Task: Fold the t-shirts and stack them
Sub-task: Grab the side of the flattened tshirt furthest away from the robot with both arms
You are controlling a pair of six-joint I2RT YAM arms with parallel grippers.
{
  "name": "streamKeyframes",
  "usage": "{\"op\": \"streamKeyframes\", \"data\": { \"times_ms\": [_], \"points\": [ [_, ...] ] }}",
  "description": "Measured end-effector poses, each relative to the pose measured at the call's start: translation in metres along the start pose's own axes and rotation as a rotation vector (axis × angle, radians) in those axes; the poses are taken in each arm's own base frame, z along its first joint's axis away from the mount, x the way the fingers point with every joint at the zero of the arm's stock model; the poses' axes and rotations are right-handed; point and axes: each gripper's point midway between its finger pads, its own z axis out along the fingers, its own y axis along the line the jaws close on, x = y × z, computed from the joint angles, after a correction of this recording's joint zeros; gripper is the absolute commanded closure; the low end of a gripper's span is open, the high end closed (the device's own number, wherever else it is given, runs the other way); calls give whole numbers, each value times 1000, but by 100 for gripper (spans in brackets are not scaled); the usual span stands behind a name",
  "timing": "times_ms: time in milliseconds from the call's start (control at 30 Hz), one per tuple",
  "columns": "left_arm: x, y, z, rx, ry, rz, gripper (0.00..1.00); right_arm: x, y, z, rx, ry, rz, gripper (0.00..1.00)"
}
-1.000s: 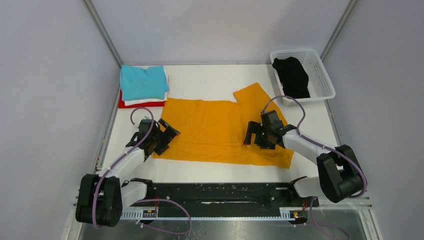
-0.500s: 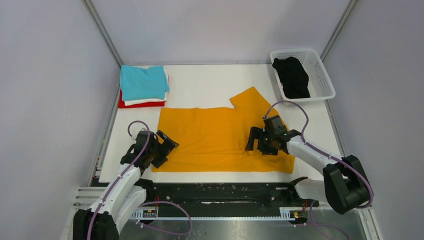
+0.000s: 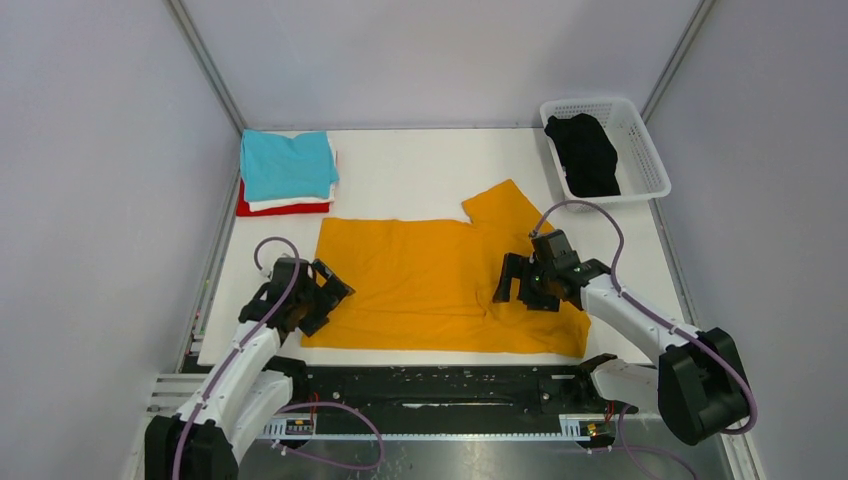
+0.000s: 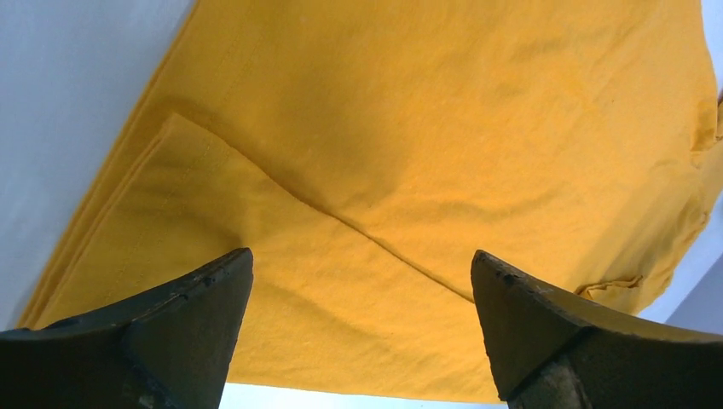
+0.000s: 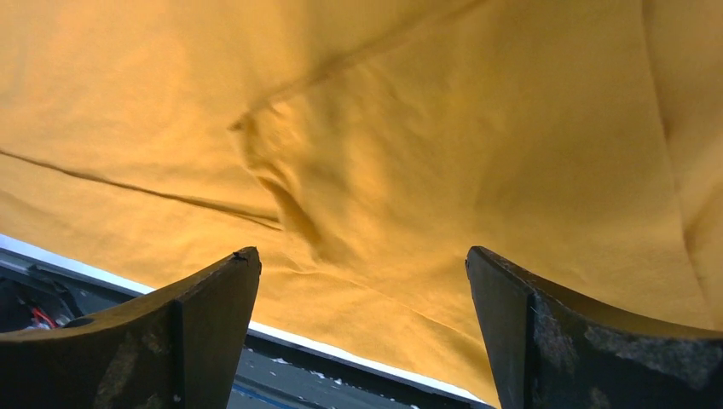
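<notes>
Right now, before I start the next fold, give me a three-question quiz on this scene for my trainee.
1. True or false: the black t-shirt lies inside the white basket.
2. Which colour tops the folded stack at the far left? A red, B teal, C white.
3. Fill in: both arms' jaws stand open over the ____ t-shirt.
Key: 1 true; 2 B; 3 the mustard-orange t-shirt.
</notes>
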Motion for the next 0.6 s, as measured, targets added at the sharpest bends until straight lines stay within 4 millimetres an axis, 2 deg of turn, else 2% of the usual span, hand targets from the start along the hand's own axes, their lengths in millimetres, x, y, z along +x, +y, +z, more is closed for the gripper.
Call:
{"op": "streamKeyframes", "data": {
  "times_ms": [133, 233, 300, 433, 600],
  "points": [
    [-22, -14, -6, -45, -41, 41, 1, -29, 17, -14, -21, -82, -15, 1],
    [-51, -36, -7, -77, -90, 79, 1, -46, 26, -23, -35, -137, -32, 1],
    [-72, -52, -2, -102, -111, 102, 1, -51, 27, -24, -37, -151, -43, 1],
    [-121, -77, 29, -173, -120, 144, 3, -48, 24, -20, -25, -133, -63, 0],
    [-182, -101, 91, -252, -119, 219, 6, -42, 20, -10, -10, -84, -81, 0]
  ]
}}
